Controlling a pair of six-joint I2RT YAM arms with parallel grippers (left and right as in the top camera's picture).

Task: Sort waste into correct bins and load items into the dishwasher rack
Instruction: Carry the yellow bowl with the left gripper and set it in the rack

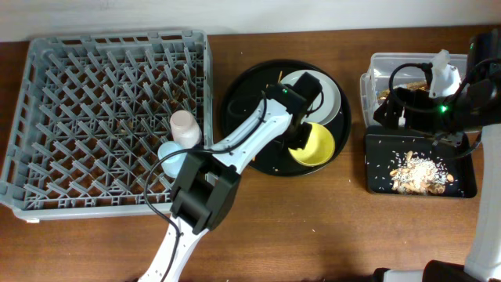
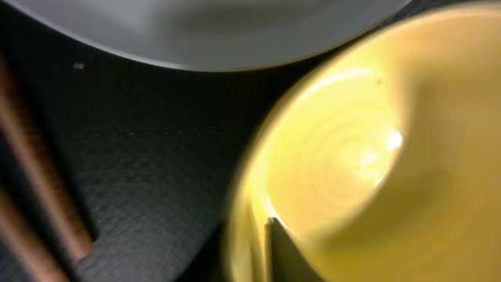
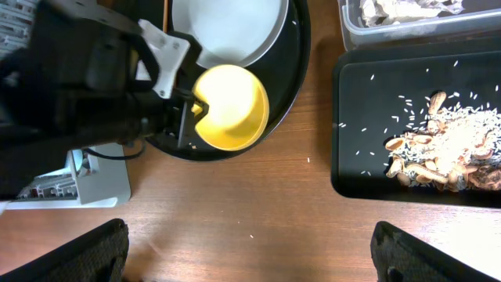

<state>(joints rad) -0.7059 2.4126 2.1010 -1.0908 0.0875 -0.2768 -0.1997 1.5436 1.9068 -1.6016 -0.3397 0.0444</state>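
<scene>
Left gripper [image 3: 192, 111]: astride rim of yellow bowl [image 3: 233, 108], upper centre of frame; clamped or loose, cannot tell. Likely hazard: thin rim pinch slips, bowl tips against pale plate [image 3: 235, 31].

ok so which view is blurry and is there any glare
Left wrist view: too close, so the yellow bowl, the plate and the chopsticks are all soft, with a bright glare spot inside the bowl. Overhead view: evenly lit and sharp. Right wrist view: the flat black tray is crisp, but the wrist's own fingers are dark, out-of-focus shapes at the bottom corners.
</scene>
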